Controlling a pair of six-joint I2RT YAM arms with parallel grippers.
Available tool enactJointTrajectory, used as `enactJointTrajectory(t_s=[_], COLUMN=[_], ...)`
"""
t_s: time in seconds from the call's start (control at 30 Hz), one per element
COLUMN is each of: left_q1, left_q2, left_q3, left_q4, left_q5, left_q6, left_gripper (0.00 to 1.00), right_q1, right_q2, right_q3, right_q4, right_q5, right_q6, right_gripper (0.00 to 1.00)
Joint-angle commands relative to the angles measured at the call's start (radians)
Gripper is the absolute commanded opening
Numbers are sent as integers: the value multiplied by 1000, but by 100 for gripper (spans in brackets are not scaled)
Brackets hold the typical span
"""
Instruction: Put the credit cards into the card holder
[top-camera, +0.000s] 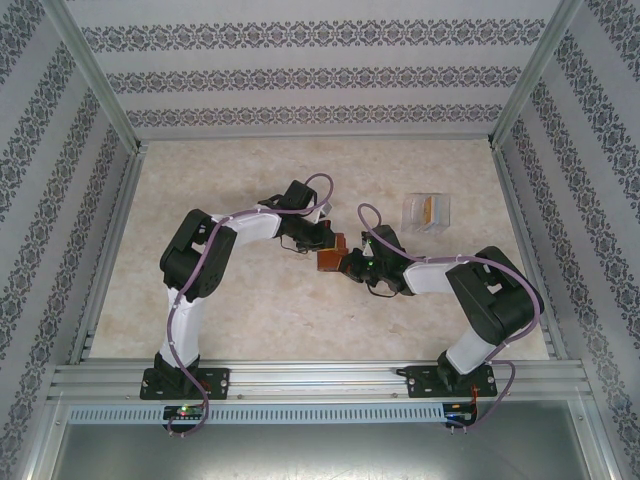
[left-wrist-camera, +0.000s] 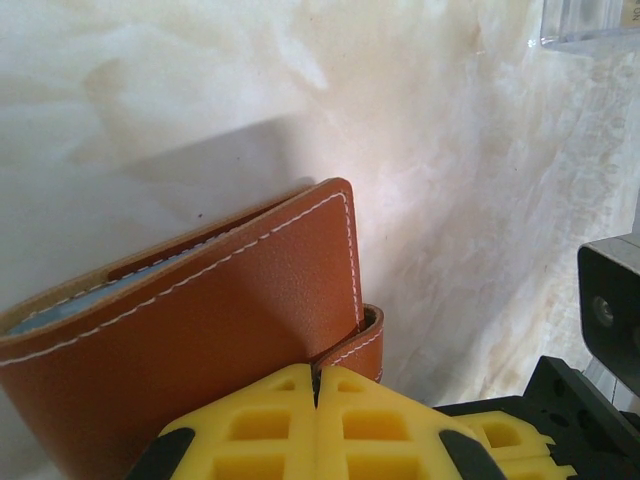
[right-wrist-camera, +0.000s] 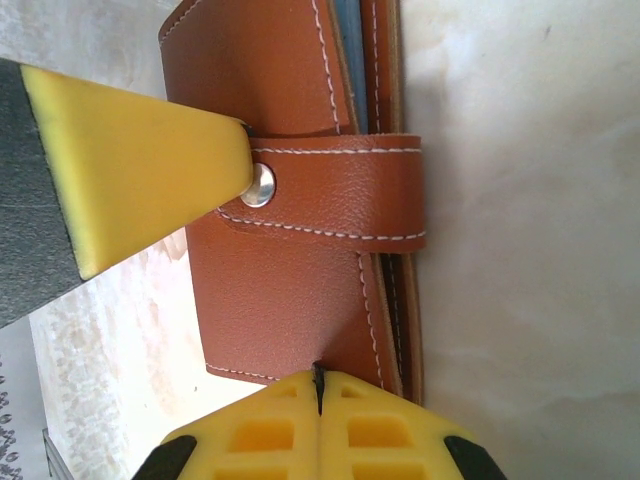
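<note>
A reddish-brown stitched leather card holder (right-wrist-camera: 300, 290) sits folded on the pale marbled table (right-wrist-camera: 520, 300). Its strap is snapped down, and the edge of a blue-grey card (right-wrist-camera: 350, 50) shows between its leaves. A clear plastic box (top-camera: 412, 214) (well apart, toward the far right) holds a yellow-orange card (top-camera: 428, 210). The left gripper (left-wrist-camera: 315, 385) has its yellow fingertips pressed together, their tips against the holder's face beside the strap. The right gripper (right-wrist-camera: 318, 385) pinches the holder's edge from the opposite side.
</note>
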Motion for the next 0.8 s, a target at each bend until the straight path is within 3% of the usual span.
enactJointTrajectory(t_s=[0.0,0.53,0.77], left_q1=[15,18,19], left_q2=[-22,-40,-69], left_q3=[-41,-114,-171], left_q4=[-11,41,93], left_q5=[-29,-45,-83], left_q6=[18,10,10], left_gripper=[0,0,0], right_q1=[-15,-22,-100], right_q2=[0,-7,-69], right_q3=[-12,-9,51], right_q4=[-68,-70,-116], right_q5=[22,22,-3], right_q6=[-12,-5,-25], right_gripper=[4,4,8])
